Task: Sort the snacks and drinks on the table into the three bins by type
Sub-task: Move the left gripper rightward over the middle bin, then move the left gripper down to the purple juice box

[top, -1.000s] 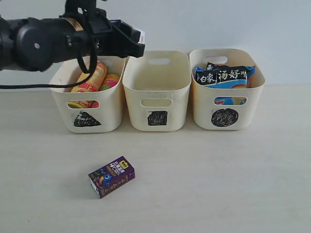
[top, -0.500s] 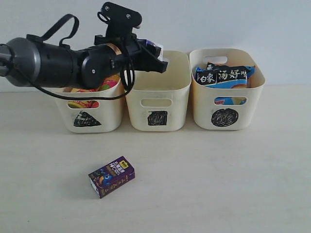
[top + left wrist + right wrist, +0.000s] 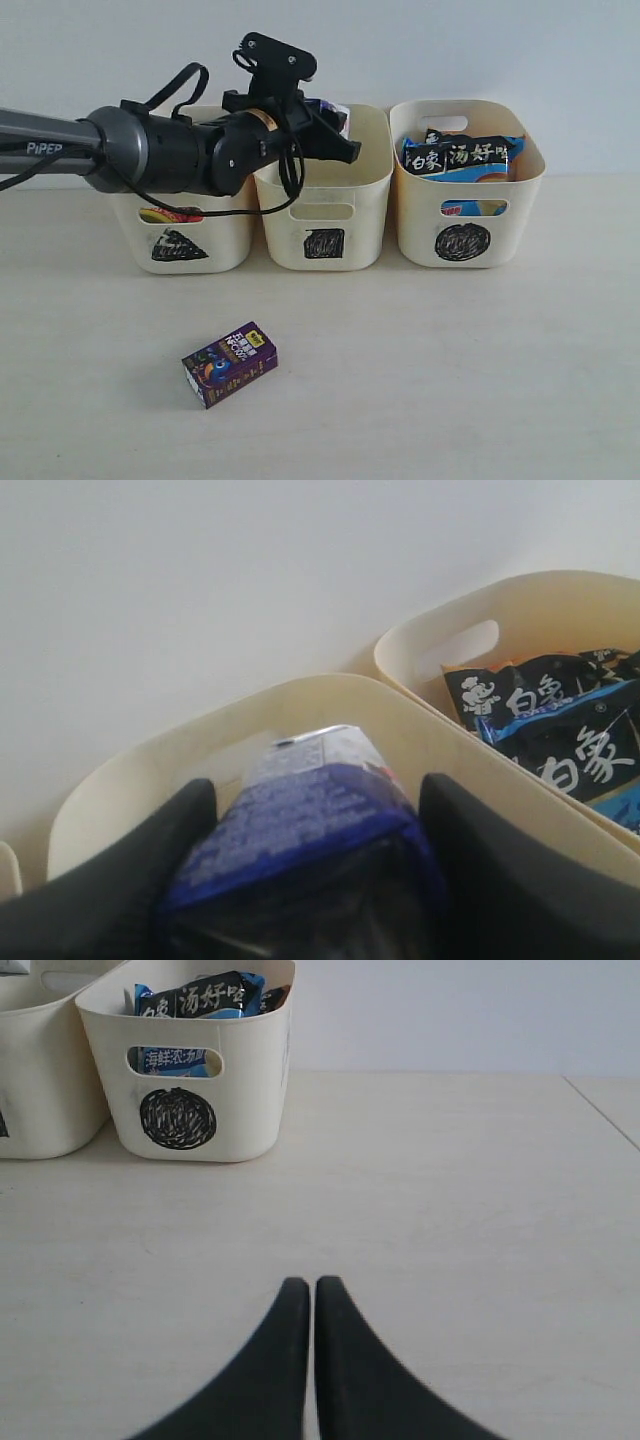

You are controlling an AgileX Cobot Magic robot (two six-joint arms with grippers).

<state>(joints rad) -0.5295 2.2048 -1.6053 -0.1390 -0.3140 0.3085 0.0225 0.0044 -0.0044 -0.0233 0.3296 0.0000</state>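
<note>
My left gripper (image 3: 335, 125) is shut on the blue-and-white gable-topped carton (image 3: 305, 810), holding it over the middle bin (image 3: 322, 215), the one with a scribbled square. The carton's top (image 3: 330, 107) pokes out above the fingers in the exterior view. A dark purple drink box (image 3: 230, 363) lies on the table (image 3: 450, 380) in front of the bins. The left bin (image 3: 180, 240), marked with a triangle, is mostly hidden behind my left arm. Blue and orange noodle packets (image 3: 462, 155) fill the right bin (image 3: 465, 225), marked with a circle. My right gripper (image 3: 312, 1285) is shut and empty, well above the table.
A white wall stands close behind the three bins. The table's edge (image 3: 600, 1110) shows far off in the right wrist view.
My left arm has swung to the right with the carton, from above the left bin to over the middle bin, and come lower. The right gripper has not moved.
</note>
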